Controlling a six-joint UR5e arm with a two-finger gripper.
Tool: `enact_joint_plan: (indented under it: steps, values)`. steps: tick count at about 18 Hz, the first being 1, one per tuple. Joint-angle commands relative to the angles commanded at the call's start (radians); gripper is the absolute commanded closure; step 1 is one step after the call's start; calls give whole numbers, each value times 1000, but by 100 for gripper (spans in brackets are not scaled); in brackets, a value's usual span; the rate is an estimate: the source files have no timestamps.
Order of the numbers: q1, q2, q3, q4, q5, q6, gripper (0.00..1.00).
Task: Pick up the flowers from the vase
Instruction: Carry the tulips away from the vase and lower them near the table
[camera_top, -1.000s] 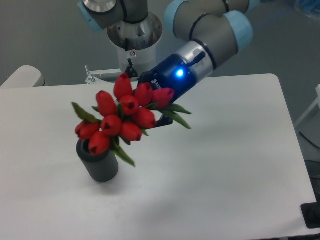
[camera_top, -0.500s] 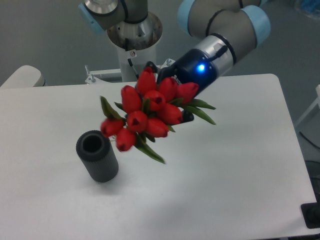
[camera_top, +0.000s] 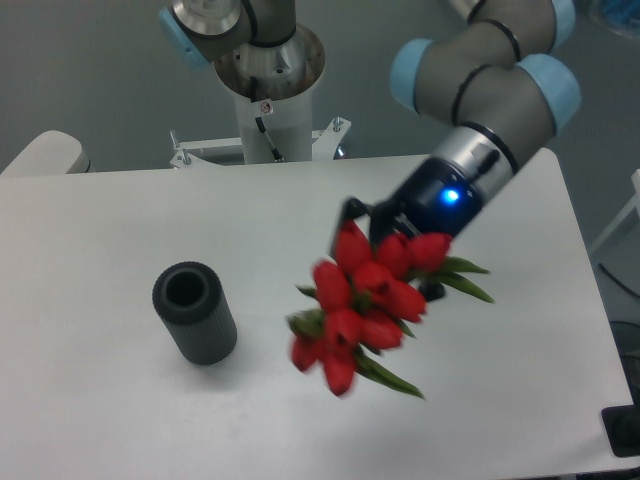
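Hand (camera_top: 392, 232) grasping the red tulips (camera_top: 365, 305): we have swung them well clear of the emptied vase (camera_top: 195, 313); pickup looks done.

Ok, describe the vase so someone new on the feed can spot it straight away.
Start at the white table and look to its left half, away from the gripper holding the red flowers. The vase stands there alone, apart from everything else. It is a dark grey, ribbed cylinder with an open round mouth, nothing showing in it, the only dark thing on that half of the tabletop.
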Motion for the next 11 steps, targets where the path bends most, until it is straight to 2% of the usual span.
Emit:
enact_joint_plan:
  steps: [5, 8, 11]
  values:
    - [9, -71, 25, -2, 203, 195, 94]
    - [8, -72, 17, -12, 353, 304, 94]
    - [2, -75, 9, -18, 453, 359, 94]
